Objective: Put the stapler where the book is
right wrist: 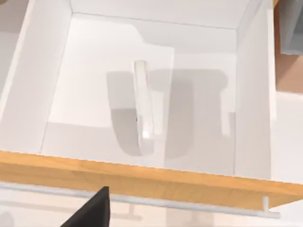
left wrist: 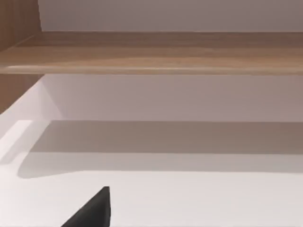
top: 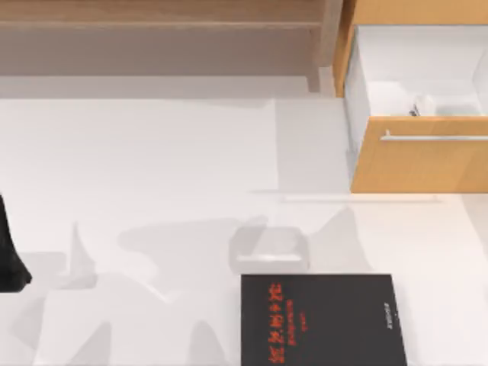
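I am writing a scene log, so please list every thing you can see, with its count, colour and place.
stapler: one, white, lying inside the open drawer.
book: one, black with red characters, on the table near the front edge, right of centre.
drawer: one, wood front, white inside, pulled open at the table's right.
shelf: one, wood, along the back.
table: one, white.
left arm: one, black, at the table's left edge.

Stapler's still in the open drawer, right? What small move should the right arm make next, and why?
Yes. The stapler lies ungrasped on the floor of the open drawer, directly under the right wrist camera, far from the book. I would probably lower the right pincer straight down toward it, fingers astride its slim body.
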You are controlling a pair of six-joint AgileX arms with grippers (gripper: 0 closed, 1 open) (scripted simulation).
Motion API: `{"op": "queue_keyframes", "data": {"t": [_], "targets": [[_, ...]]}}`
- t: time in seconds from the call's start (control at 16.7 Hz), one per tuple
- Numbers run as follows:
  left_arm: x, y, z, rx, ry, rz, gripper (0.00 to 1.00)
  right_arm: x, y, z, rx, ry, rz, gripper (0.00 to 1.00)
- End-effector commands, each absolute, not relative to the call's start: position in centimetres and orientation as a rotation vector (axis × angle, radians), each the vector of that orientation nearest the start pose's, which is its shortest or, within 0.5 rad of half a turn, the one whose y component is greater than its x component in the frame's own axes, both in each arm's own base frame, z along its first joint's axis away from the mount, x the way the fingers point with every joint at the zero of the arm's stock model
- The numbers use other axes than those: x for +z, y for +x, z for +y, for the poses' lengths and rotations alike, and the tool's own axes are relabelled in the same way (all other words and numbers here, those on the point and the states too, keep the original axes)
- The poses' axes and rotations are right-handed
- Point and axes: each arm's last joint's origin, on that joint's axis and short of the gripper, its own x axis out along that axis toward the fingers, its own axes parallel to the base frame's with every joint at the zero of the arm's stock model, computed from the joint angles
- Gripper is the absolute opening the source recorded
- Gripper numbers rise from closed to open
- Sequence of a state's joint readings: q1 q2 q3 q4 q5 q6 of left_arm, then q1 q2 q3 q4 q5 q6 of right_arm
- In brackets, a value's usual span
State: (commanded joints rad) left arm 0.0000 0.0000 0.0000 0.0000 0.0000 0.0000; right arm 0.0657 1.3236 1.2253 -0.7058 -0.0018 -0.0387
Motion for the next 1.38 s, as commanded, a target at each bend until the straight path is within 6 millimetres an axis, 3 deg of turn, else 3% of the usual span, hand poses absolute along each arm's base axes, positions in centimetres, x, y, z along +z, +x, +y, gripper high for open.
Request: {"op": "queue_keyframes", "data": {"t": [0.12, 0.3, 0.54, 0.72, 0.84, 1.2, 1.38], "targets": [[16.0, 10.6, -0.1, 0.000, 0.000, 0.000, 1.00, 31.2, 33.4, 3.0, 0.104, -0.085, 0.941, 1.00], [16.0, 10.6, -0.1, 0.000, 0.000, 0.000, 1.00, 27.7, 40.5, 4.4, 0.132, -0.110, 1.136, 1.00], [16.0, 10.6, -0.1, 0.000, 0.000, 0.000, 1.00, 22.1, 46.1, 6.0, 0.161, -0.138, 1.340, 1.00], [16.0, 10.6, -0.1, 0.000, 0.000, 0.000, 1.00, 19.4, 47.8, 6.6, 0.174, -0.151, 1.433, 1.00], [16.0, 10.6, -0.1, 0.000, 0.000, 0.000, 1.00, 18.7, 48.2, 6.7, 0.176, -0.154, 1.461, 1.00], [16.0, 10.6, -0.1, 0.000, 0.000, 0.000, 1.00, 18.6, 48.3, 6.4, 0.171, -0.150, 1.466, 1.00], [16.0, 10.6, -0.1, 0.000, 0.000, 0.000, 1.00, 20.6, 47.3, 7.0, 0.173, -0.154, 1.463, 1.00]]}}
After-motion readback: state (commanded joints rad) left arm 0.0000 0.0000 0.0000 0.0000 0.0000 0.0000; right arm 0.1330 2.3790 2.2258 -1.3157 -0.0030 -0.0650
